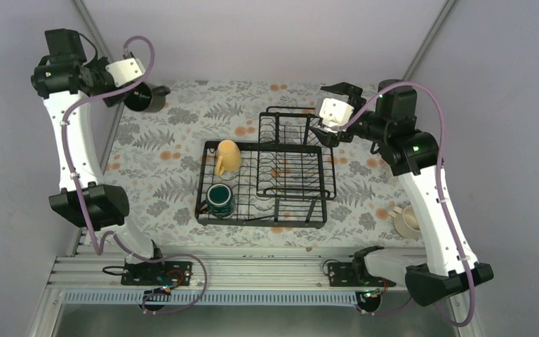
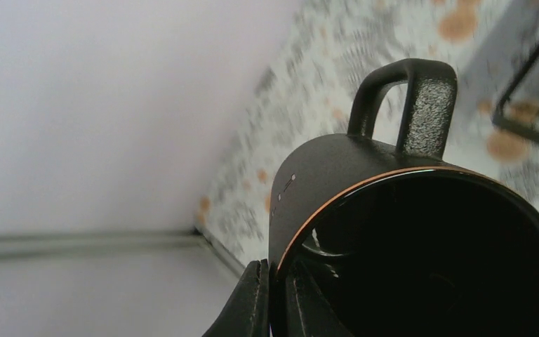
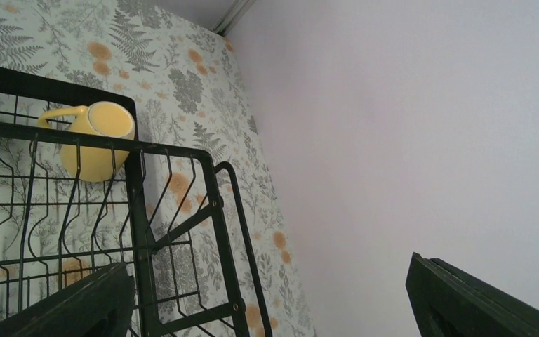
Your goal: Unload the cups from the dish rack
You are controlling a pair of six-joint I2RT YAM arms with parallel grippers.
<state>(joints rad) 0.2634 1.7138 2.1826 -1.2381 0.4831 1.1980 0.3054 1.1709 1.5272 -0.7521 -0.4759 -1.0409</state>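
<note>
While your left gripper [image 2: 277,298] pinches the matte black mug [image 2: 330,168] by its rim, upper left, lower it level; it seems airborne. Your right gripper [image 1: 325,111] hangs spread.

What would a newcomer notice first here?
The left hand grips the black mug by its rim over the far left corner of the table. Mid-table sits the black dish rack with a yellow mug and a teal mug in it, the right hand open above its far right end.

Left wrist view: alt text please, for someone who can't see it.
A black mug fills the frame, mouth toward the camera and handle up, its rim pinched in the left jaws. Behind it are a fern-print tablecloth, a pale wall and a corner of the dish rack.
</note>
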